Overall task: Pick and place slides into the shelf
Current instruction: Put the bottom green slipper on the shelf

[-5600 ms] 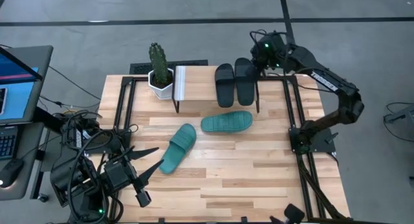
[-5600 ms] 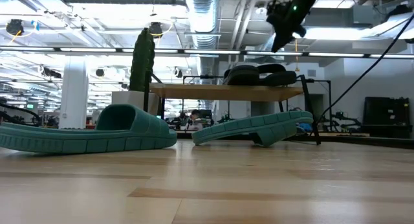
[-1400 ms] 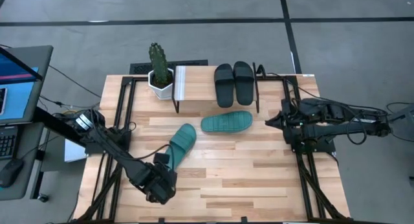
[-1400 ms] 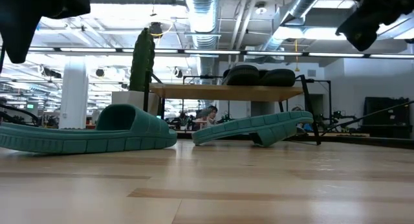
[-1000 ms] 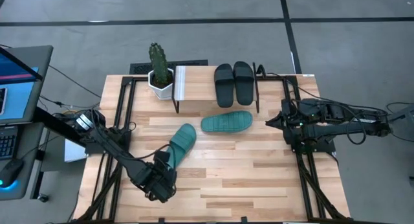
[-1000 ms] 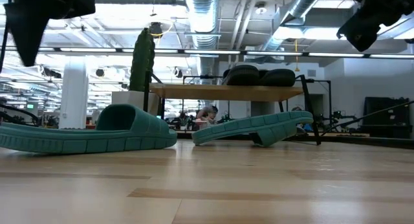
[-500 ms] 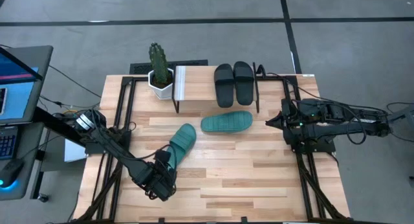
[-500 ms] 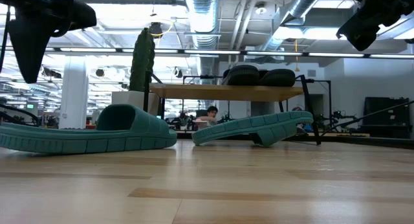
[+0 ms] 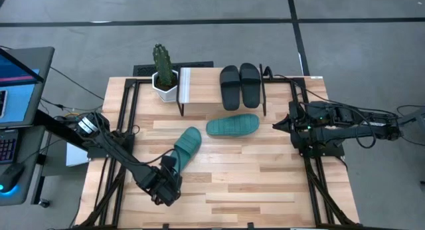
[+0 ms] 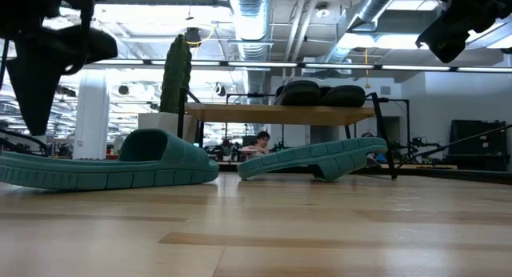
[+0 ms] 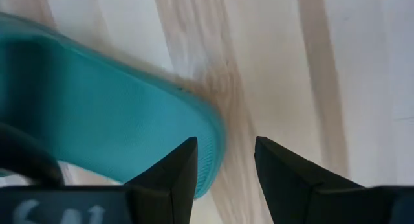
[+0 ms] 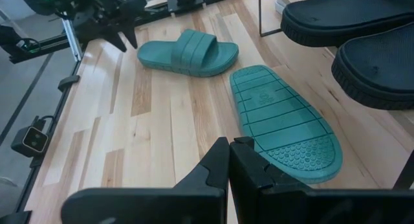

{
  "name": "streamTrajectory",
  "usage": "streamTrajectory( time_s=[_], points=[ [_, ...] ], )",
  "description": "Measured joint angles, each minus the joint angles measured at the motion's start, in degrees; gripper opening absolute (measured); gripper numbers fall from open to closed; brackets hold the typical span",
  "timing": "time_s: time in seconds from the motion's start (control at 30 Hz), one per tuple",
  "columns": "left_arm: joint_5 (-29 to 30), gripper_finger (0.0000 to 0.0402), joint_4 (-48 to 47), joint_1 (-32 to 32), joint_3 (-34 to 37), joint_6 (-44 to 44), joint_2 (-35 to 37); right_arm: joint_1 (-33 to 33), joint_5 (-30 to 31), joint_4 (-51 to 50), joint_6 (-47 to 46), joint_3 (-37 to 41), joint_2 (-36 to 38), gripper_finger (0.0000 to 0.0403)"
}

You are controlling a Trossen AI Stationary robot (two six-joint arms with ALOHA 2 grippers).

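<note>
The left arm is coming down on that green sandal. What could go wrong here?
The left hand is open right at the rim of the upright teal slide, so it might nudge it away rather than grip. The other teal slide lies sole-up, harder to grab. The black slides already fill part of the shelf.

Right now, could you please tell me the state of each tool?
Left tool: open, empty, at the upright teal slide's end.
Right tool: closed, empty.
</note>
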State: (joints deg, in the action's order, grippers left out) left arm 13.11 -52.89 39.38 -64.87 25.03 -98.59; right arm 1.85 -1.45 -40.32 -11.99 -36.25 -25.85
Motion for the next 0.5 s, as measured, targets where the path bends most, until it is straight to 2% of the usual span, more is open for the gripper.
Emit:
streamTrajectory(
  time_s=[0.2, 0.33, 0.5],
  points=[
    [-0.51, 0.0144, 0.33, 0.0, 2.98, 1.05, 0.0, 0.0, 0.0, 0.02, -0.02, 0.0, 0.0, 0.0],
    [-0.73, 0.0144, 3.9, 0.0, 5.18, 1.17, 0.0, 0.0, 0.0, 0.02, -0.02, 0.0, 0.0, 0.0],
    [3.22, 0.0144, 10.03, -0.64, 7.68, 1.25, 0.0, 0.0, -0.01, 0.05, -0.05, 0.0, 0.0, 0.0]
  ],
)
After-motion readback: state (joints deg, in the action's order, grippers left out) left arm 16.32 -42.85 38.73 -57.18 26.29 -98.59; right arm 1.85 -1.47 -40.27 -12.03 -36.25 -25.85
